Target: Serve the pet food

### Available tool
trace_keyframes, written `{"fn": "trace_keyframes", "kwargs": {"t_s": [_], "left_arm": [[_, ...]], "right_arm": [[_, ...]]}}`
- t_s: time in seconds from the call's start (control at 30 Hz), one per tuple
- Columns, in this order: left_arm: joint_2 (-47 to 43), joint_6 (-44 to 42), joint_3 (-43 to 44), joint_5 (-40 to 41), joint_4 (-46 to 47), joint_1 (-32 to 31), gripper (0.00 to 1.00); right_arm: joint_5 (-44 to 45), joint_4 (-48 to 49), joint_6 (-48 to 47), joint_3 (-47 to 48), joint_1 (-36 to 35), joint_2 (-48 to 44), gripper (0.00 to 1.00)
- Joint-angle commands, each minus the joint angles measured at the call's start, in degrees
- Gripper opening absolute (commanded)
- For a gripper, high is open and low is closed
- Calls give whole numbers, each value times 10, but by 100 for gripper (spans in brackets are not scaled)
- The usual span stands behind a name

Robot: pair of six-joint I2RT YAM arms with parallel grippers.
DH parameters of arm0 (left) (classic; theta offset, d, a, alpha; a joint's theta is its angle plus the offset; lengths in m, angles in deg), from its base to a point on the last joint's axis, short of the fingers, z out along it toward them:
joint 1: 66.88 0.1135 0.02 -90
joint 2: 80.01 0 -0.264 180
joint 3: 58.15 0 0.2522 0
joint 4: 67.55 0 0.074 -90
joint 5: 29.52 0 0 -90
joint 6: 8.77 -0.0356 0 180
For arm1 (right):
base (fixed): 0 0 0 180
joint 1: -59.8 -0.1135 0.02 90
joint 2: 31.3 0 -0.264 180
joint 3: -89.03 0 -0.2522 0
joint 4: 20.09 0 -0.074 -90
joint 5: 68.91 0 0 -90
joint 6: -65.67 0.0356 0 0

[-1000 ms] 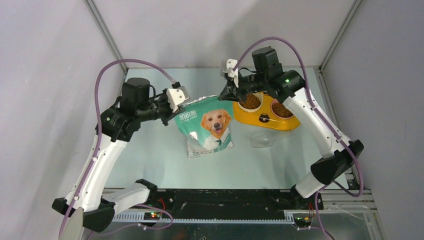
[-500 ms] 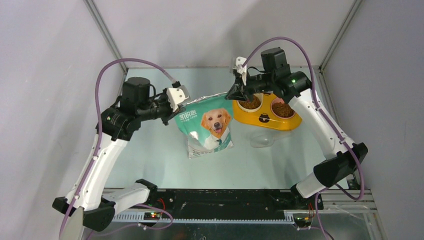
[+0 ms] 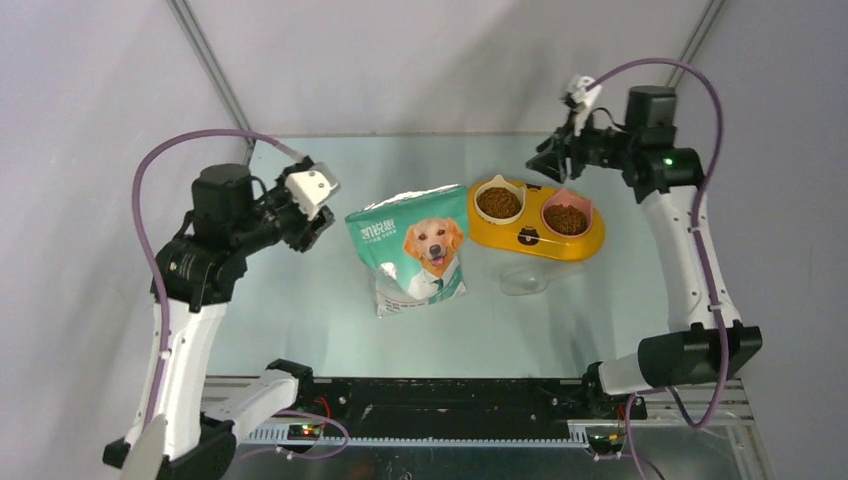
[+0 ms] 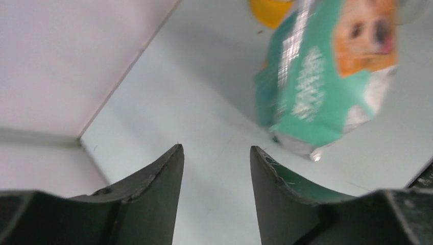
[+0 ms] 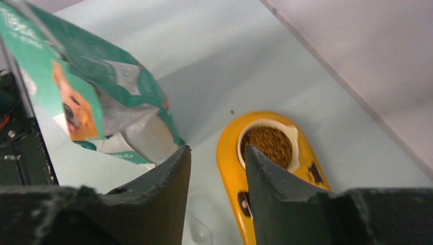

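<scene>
We see the pet food (image 3: 498, 202) lying as brown kibble in both bowls of the yellow feeder (image 3: 530, 240). The feeder sits on the table (image 3: 300, 310) at about 2 o'clock from the bag (image 3: 410, 250). In the top view, one heap fills the white bowl at the feeder's 9 o'clock end and another fills the pink bowl at its 3 o'clock end. From the right wrist we can only make out the white bowl's kibble (image 5: 266, 144).

The teal-and-white bag, printed with a golden dog, stands near the middle of the table, and neither arm touches it. A clear scoop (image 3: 525, 283) lies on the table at 6 o'clock from the feeder, just beside its near edge.

The left gripper (image 3: 320, 228) hangs at 9 o'clock from the bag, apart from it. Its wrist view shows the jaws spread (image 4: 215, 148), with only bare table in the gap.

The right gripper (image 3: 545, 165) is raised at roughly 12 o'clock from the feeder. Its jaws (image 5: 217, 149) are likewise parted and hold nothing. Through the gap we see the table and the feeder's rim below.
</scene>
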Motion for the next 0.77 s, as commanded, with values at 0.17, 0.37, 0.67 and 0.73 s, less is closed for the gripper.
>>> {"fn": "trace_keyframes", "kwargs": {"t_s": [0.17,0.37,0.67,0.73], "left_arm": [[-70,219,-177,67,179,131,69],[-77,317,-275,111,281,141,74],[-29,324,-240,180,315,159,87],[-32,336,-244,172,314,167,97]], "right_arm": [[134,29,125,-137,132,-86,69],[362,84,260,-216,150,-115,76],[408,123,297,-222,162,-140,75],[407,128,296,-223,168,-145,76]]}}
